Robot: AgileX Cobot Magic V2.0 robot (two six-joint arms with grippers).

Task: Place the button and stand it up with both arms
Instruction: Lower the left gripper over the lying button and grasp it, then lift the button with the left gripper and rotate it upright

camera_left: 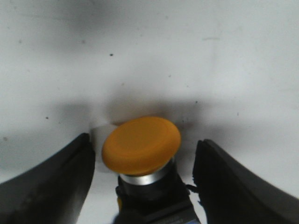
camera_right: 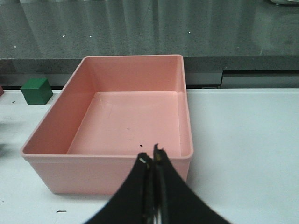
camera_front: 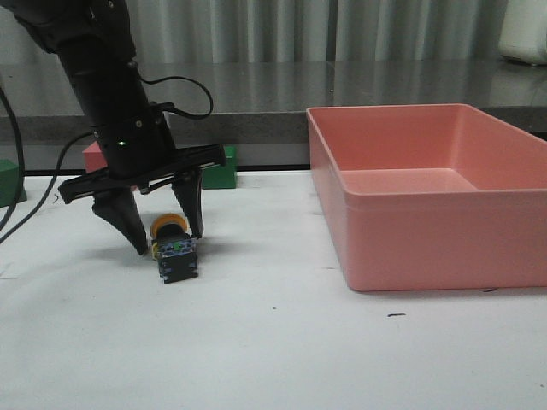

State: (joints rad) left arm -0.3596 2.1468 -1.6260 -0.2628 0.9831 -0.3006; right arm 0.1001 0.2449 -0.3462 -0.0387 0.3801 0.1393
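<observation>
My left gripper (camera_front: 167,241) had its fingers spread wide, one on each side of the button (camera_front: 174,248), not touching it. The button lay on its side on the white table (camera_front: 273,342), left of the middle, with its yellow cap (camera_left: 141,145) facing away from me and its block end nearer to me. My right gripper (camera_right: 152,161) had its two fingers pressed together, holding nothing. It hung in front of the pink tub (camera_front: 444,196) on the right. A green cube (camera_front: 219,173) sat far back on the table, behind my left arm (camera_front: 102,77).
</observation>
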